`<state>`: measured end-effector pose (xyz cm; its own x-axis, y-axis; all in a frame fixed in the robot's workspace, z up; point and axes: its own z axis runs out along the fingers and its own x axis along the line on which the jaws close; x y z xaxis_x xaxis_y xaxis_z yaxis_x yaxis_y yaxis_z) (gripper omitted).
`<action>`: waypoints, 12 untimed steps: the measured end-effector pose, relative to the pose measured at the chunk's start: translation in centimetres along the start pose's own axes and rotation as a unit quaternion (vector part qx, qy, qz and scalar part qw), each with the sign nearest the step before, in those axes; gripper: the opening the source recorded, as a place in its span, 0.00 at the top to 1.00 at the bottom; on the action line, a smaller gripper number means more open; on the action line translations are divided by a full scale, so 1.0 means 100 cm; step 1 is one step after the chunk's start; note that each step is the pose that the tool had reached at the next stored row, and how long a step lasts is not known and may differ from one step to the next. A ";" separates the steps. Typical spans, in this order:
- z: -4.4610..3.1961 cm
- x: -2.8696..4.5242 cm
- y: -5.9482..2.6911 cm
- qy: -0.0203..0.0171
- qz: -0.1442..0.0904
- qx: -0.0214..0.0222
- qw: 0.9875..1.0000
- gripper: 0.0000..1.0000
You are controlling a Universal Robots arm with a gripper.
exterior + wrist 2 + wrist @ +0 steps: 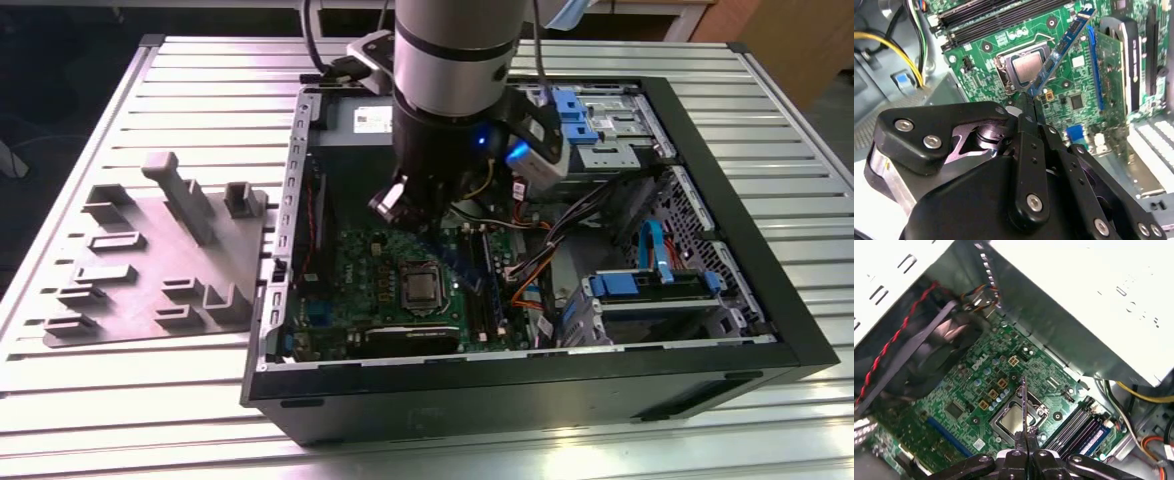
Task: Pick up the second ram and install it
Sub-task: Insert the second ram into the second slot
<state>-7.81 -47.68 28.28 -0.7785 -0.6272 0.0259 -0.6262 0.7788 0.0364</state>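
My gripper point(1029, 101) is shut on the second ram point(1061, 47), a narrow blue-green strip with small black chips, pinched at one end. The strip sticks out from the fingertips at a slant above the green motherboard point(1089, 95), over the silver processor socket point(1023, 66). In the first wrist view the ram point(1023, 402) shows edge-on, rising from the gripper point(1024, 436) above the socket point(1015, 421). The long black memory slots point(989, 15) lie beside the socket. In the exterior view the gripper point(424, 228) hangs inside the open computer case point(534, 385), over the motherboard point(358, 280).
A grey moulded fixture tray point(160, 260) lies on the slatted table to the exterior view's left of the case. Inside the case are yellow and black cable bundles point(911, 55), a black fan point(939, 347), the metal power supply box point(1079, 305) and blue drive brackets point(654, 280).
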 end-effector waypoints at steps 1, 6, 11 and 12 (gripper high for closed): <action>0.0003 0.0000 0.0000 0.000 0.009 0.000 1.000 0.88; 0.0015 0.0000 -0.0001 -0.002 0.054 -0.001 0.999 0.88; 0.0028 -0.0001 -0.0001 -0.004 0.099 -0.003 0.995 0.88; 0.0031 -0.0001 -0.0001 -0.004 0.109 -0.003 0.994 0.88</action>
<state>-7.81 -47.68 27.97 -0.8959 -0.4435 0.0259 -0.4425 0.8960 0.0365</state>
